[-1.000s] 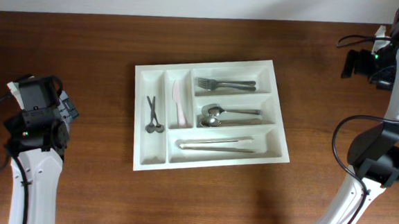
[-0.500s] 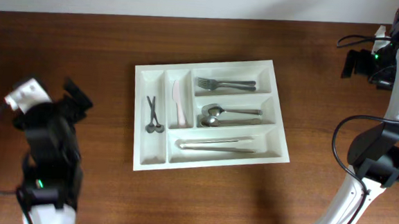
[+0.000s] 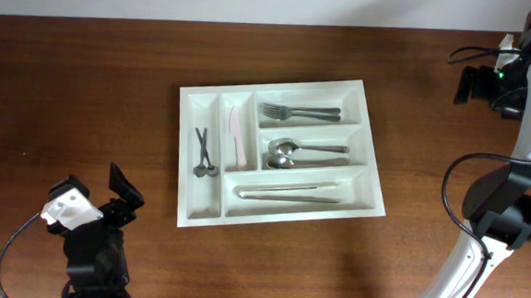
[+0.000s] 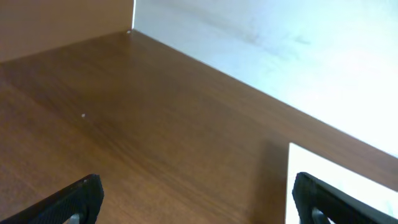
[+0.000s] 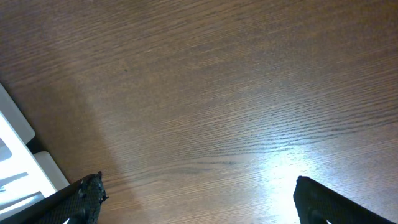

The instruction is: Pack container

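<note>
The container (image 3: pixel 199 211), a white five-compartment cutlery tray, lies mid-table in the overhead view. It holds small spoons (image 3: pixel 204 156), a pale knife (image 3: pixel 237 138), forks (image 3: pixel 297 112), spoons (image 3: pixel 302 153) and long knives (image 3: pixel 289 192). My left gripper (image 3: pixel 124 194) is at the front left, well clear of the tray's left side. In the left wrist view it is open and empty (image 4: pixel 199 190) over bare wood, with a tray corner (image 4: pixel 348 171) at the right. My right gripper (image 3: pixel 470 85) is at the far right back, open and empty (image 5: pixel 199 190) over wood.
The brown wooden table (image 3: pixel 84 92) runs back to a white wall (image 4: pixel 280 56). The right arm's links and cables (image 3: pixel 507 196) stand at the right edge. White shapes (image 5: pixel 15 134) show at the left edge of the right wrist view.
My left arm has swung from the table's left side down to the front left, its gripper now pointing toward the back of the table. The right arm and the tray have not moved.
</note>
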### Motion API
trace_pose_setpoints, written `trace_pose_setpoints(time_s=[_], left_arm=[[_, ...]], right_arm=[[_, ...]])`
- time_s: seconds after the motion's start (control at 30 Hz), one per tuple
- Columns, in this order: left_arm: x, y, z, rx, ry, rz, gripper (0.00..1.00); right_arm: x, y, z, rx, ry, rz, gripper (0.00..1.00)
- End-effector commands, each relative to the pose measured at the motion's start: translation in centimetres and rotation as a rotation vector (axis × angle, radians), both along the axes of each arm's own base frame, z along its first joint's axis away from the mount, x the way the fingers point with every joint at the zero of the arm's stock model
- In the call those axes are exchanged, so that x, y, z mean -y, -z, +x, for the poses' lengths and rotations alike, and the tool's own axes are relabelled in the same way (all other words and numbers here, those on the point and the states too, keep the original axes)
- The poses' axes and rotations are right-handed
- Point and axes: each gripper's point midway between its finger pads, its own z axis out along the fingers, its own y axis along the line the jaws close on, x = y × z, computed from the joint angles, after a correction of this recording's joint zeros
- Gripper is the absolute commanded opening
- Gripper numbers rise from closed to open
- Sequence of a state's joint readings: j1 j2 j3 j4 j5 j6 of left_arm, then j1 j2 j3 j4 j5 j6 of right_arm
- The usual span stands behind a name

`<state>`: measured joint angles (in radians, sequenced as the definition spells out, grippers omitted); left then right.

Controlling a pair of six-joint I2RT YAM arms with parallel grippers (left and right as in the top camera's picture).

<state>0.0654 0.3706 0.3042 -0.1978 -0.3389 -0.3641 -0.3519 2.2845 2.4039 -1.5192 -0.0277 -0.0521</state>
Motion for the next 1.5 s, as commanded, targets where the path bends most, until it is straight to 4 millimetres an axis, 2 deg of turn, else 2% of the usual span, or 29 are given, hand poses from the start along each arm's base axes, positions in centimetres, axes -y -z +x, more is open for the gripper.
trace_pose_setpoints(time_s=[0.0,0.23,0.67,0.8,1.0,1.23,1.47], left_arm=[[0.9,0.9,-0.2,-0.021,0.039,-0.014,0.99],[1.9,2.8,-0.7,-0.032,0.08,-0.015,0.99],[1.9,4.9,-1.3,0.003,0.079,-0.013,0.99],[2.0,6.3,-1.5,-0.025,0.085,-0.014,0.99],[2.9,5.3,-1.4,-0.022,0.175,0.107,0.99],[6.0,4.6,-1.1,-0.016,0.391,0.239,0.99],[6.3,4.7,-1.1,-0.022,0.413,0.251,0.99]], right_arm=[[-0.3,-0.1,0.0,0.002,0.002,0.007,0.99],[-0.3,-0.1,0.0,0.002,0.002,0.007,0.99],[-0.3,-0.1,0.0,0.002,0.002,0.007,0.99],[-0.3,-0.1,0.0,0.002,0.002,0.007,0.99],[-0.3,-0.1,0.0,0.002,0.002,0.007,0.99],[-0.3,-0.1,0.0,0.002,0.002,0.007,0.99],[-0.3,-0.1,0.0,0.002,0.002,0.007,0.99]])
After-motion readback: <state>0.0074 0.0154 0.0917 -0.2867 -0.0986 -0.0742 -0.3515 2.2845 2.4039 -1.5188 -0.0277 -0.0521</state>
